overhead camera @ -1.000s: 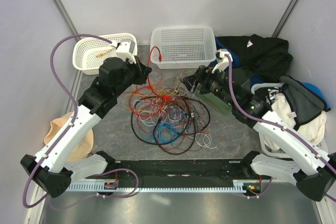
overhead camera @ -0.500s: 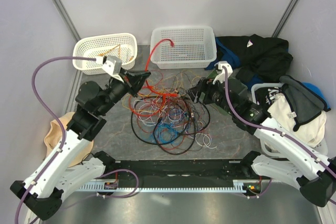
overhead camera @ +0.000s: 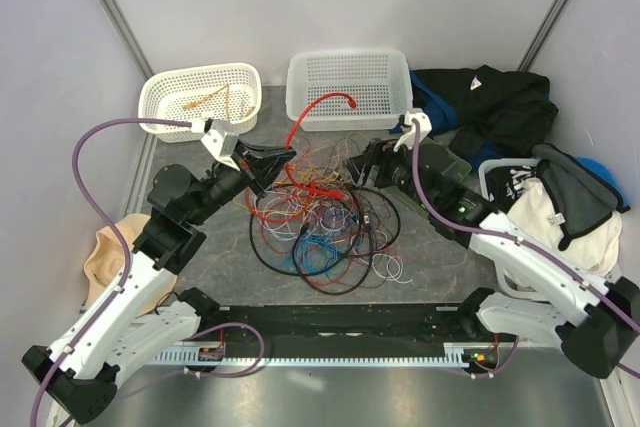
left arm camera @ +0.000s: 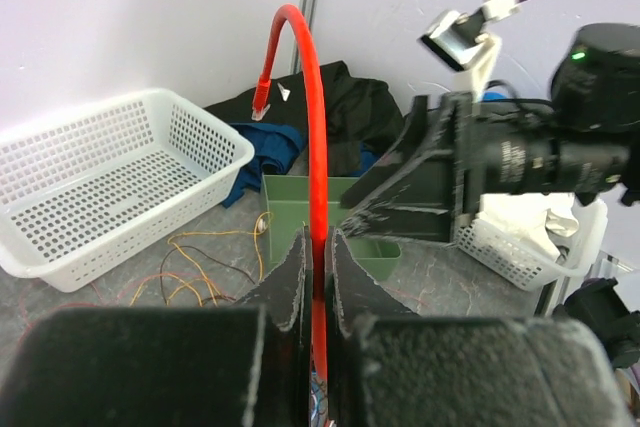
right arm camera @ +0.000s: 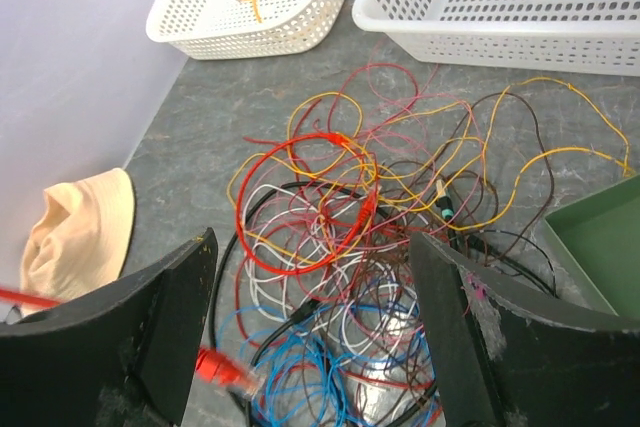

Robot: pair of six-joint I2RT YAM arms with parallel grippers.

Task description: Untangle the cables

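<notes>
The cables (overhead camera: 320,222) lie in a tangled pile of red, orange, yellow, blue, white and black wires on the grey table, also seen in the right wrist view (right arm camera: 350,217). My left gripper (overhead camera: 282,157) is shut on a thick red cable (left arm camera: 315,137) at the pile's back left. That cable arches up from the jaws, and its plug end (overhead camera: 350,99) hangs in front of the middle basket. My right gripper (right arm camera: 312,257) is open and empty, its fingers spread above the pile; in the top view it is at the pile's back right (overhead camera: 366,165).
A white basket (overhead camera: 165,117) at the back left holds an orange cable. A larger white basket (overhead camera: 350,117) stands at the back middle. A green box (left arm camera: 290,197) sits under the right arm. Dark clothes (overhead camera: 500,97) lie at the right, a beige hat (overhead camera: 105,252) at the left.
My left arm has drawn back from the baskets, keeping hold of the red cable; its free end now arches further right. My right gripper has shifted slightly over the pile.
</notes>
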